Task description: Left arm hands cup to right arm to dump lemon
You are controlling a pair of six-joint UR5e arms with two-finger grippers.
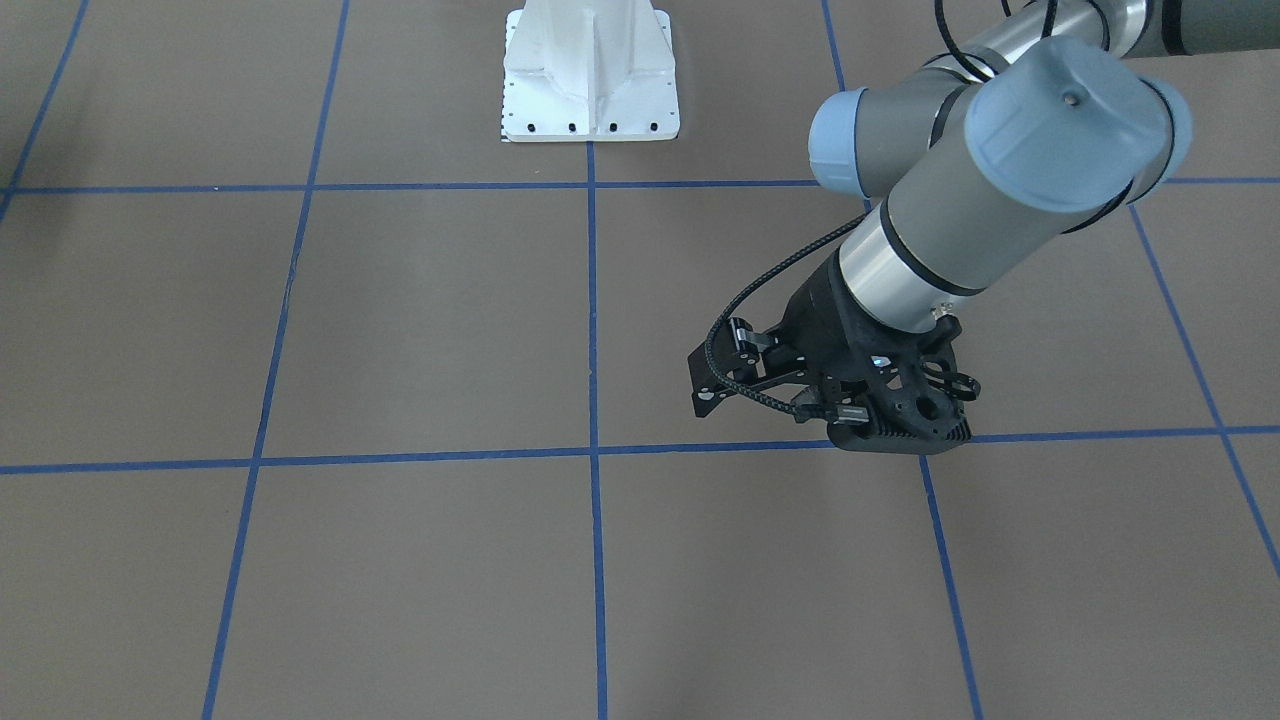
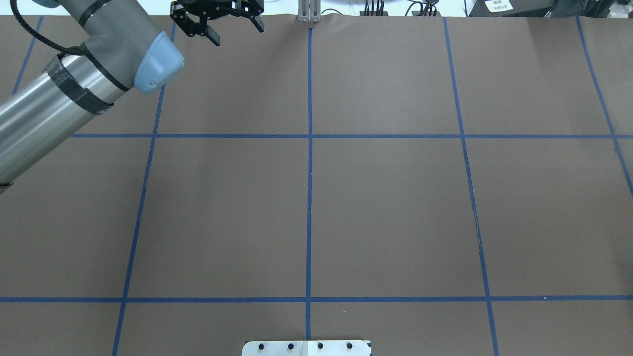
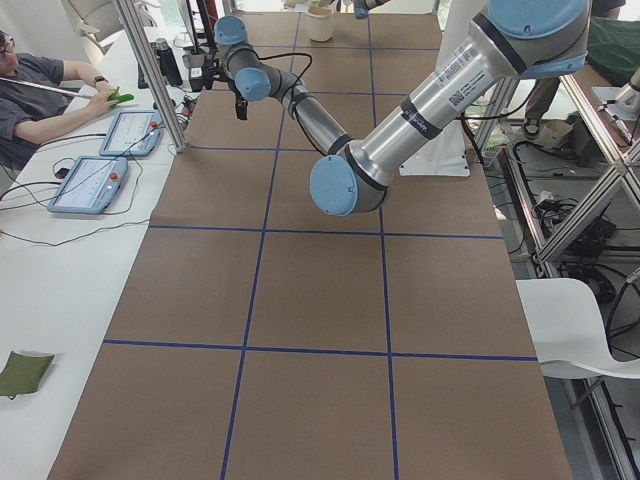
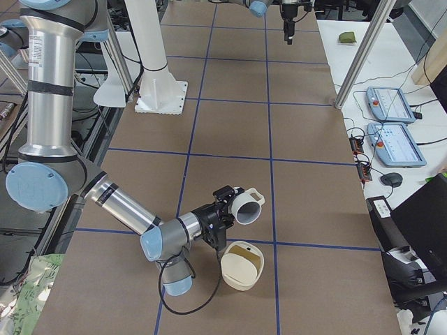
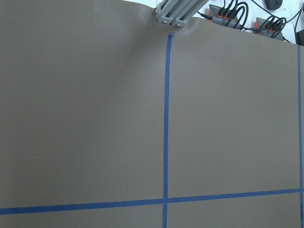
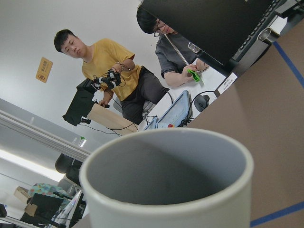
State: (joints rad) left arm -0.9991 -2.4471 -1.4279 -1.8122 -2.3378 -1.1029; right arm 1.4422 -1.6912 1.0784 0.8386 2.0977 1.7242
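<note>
We see the cup (image 4: 244,206) at the tip of the right gripper (image 4: 229,206), near the table's end on the robot's right. It is tipped on its side, its mouth turned toward the side camera and its squared handle uppermost. From that camera, the only one showing this gripper, we cannot tell whether the fingers are pinched on the cup or loose around it. In the right wrist view the cup's rim (image 6: 166,190) fills the foreground, and the part of the inside that shows is plain grey. Just below the cup in the side view a cream bowl (image 4: 237,282) lies on the brown table (image 2: 395,207), apart from the cup and close to a crossing of the blue tape lines (image 2: 309,198). The right arm (image 4: 126,206) reaches low across the table to this spot. Well apart, at the far edge of the table on the robot's left, we find the left gripper (image 2: 236,30) with its two fingers spread wide, holding nothing and touching nothing. The left arm (image 1: 1000,220) carries it above the bare table. Two people (image 6: 118,76) sit beyond the table in the right wrist view.
</note>
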